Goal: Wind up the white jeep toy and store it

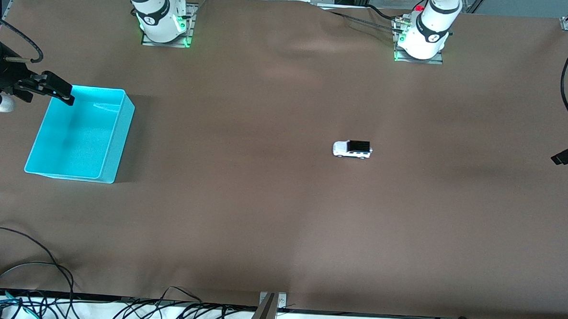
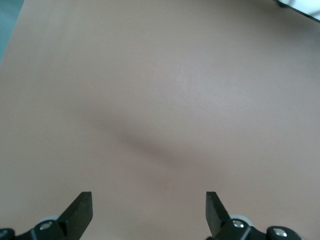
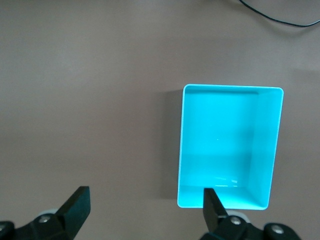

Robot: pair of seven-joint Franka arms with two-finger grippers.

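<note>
White jeep toy rested upright on its wheels on the brown table, roughly mid-table and somewhat toward the left arm's end, with its black roof facing up. It lay well apart from both grippers and from the cyan bin.

The cyan bin sat toward the right arm's end of the table, at about the same nearness to the front camera as the toy. Its interior showed only its own cyan floor and walls.

Right gripper hung in the air over the bin's edge, its fingers spread wide apart and holding nothing.

Left gripper hung over bare brown table surface at the left arm's end, its fingers likewise spread apart and holding nothing.
</note>
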